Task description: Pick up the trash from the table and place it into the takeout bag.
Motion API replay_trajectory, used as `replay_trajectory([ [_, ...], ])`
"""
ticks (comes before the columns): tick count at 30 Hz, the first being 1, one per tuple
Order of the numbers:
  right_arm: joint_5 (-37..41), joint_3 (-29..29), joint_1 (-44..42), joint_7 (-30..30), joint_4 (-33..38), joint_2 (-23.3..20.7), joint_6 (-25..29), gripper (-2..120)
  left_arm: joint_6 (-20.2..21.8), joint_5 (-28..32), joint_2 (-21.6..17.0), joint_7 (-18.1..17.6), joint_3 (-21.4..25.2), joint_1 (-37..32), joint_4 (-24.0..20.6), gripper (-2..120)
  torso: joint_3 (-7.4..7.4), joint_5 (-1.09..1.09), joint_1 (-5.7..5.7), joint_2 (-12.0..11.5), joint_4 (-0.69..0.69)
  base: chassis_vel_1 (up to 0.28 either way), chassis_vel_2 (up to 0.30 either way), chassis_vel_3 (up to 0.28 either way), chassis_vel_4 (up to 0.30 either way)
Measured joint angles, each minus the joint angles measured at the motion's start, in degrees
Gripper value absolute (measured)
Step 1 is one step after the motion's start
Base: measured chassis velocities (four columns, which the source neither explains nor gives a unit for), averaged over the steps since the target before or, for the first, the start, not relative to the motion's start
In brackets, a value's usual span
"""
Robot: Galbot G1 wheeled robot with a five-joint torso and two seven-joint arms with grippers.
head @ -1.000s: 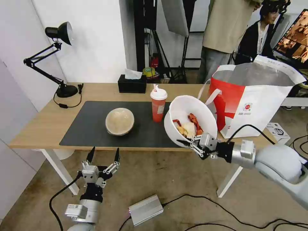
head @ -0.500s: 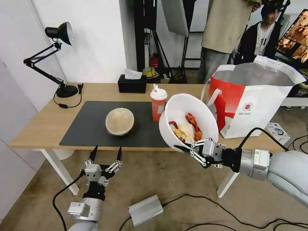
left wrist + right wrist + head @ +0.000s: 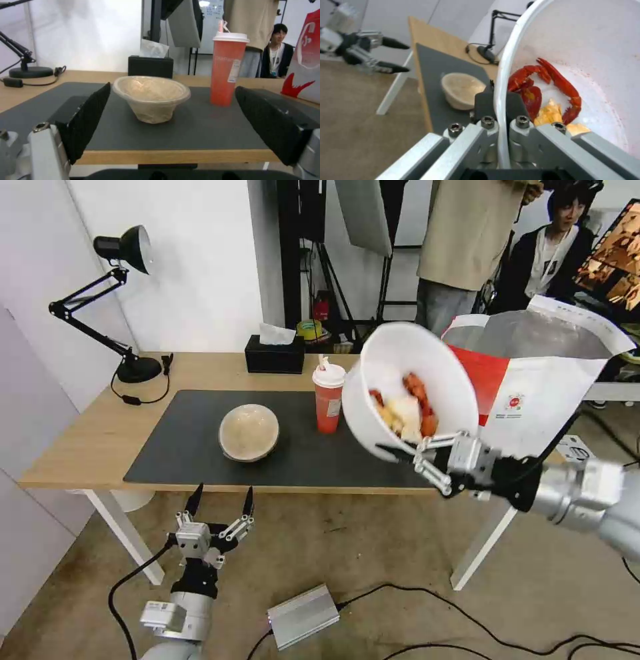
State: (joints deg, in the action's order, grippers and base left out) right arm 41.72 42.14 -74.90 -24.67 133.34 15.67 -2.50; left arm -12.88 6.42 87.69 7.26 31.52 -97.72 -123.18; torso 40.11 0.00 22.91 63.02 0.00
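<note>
Now the right claw [image 3: 407, 459] is pinching the rim of the white round plastic bowl with red-and-white food scraps [image 3: 408, 380], holding it tilted at centre-right of the frame, above the light-wood worktop [image 3: 87, 433]. The big red-and-white takeout bag [image 3: 533, 380] is gaping open just right of it, beyond the bowl. The left claw [image 3: 220, 503] is hanging spread wide at lower left, empty.

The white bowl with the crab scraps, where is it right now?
In the head view the white bowl is off the table, tilted in the air, its rim pinched by the right gripper, between the red cup and the takeout bag.
</note>
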Motion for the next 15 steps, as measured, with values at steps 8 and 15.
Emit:
replay_trajectory([
  [8, 3.0, 3.4, 2.4, 0.6, -2.6, -0.9, 0.1, 0, 0.0, 0.6, -0.9, 0.1, 0.0, 0.0, 0.2, 100, 0.0, 0.0, 0.0, 0.0, 0.0, 0.0, 0.0, 0.0, 0.0],
  [15, 5.2, 4.1, 7.2, 0.6, -6.0, -2.4, 0.3, 0, 0.0, 0.6, -0.9, 0.1, -0.2, 0.1, 0.5, 100, 0.0, 0.0, 0.0, 0.0, 0.0, 0.0, 0.0, 0.0, 0.0],
])
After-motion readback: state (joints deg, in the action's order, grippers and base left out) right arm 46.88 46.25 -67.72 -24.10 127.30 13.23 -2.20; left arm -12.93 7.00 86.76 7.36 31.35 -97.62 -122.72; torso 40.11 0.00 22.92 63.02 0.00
